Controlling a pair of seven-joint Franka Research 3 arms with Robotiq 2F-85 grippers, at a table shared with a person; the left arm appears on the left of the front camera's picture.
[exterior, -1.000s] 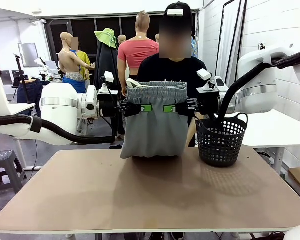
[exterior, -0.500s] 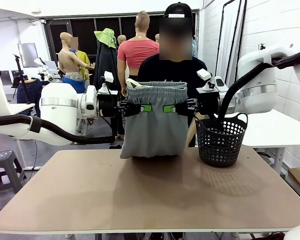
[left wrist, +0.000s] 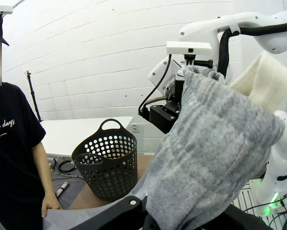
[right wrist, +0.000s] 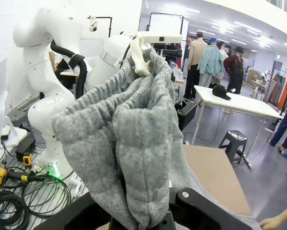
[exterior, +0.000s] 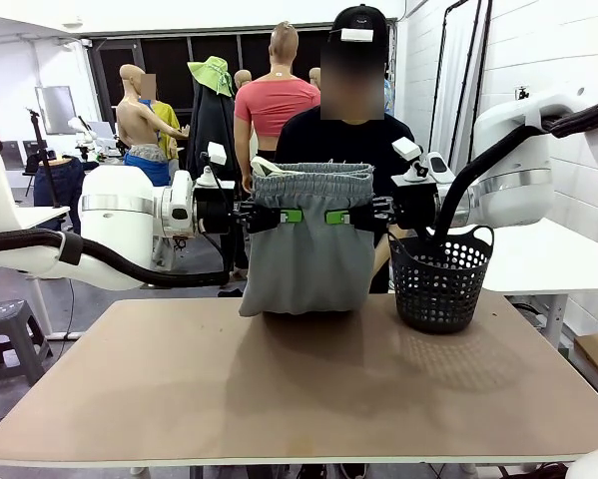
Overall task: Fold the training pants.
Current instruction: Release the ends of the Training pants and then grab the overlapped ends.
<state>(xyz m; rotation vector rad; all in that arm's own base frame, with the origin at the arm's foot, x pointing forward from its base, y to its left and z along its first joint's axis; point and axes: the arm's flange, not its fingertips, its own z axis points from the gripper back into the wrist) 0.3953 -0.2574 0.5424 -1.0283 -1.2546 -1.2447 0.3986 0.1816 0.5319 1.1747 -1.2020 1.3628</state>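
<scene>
The light grey training pants (exterior: 308, 249) hang doubled over in the air above the far edge of the table, waistband uppermost, lower fold brushing the tabletop. My left gripper (exterior: 279, 216) is shut on the left side just below the gathered waistband. My right gripper (exterior: 350, 217) is shut on the right side at the same height. In the left wrist view the grey jersey (left wrist: 210, 158) bunches up from between the fingers, a cream drawstring end at its top. The right wrist view has the gathered waistband (right wrist: 129, 139) rising thick from the shut jaws.
A black mesh basket (exterior: 440, 279) stands on the table's far right, close to the pants' right edge. A person (exterior: 343, 140) stands behind the pants at the far side, one hand (left wrist: 52, 207) holding the grey cloth. The brown tabletop (exterior: 299, 389) stretches toward me.
</scene>
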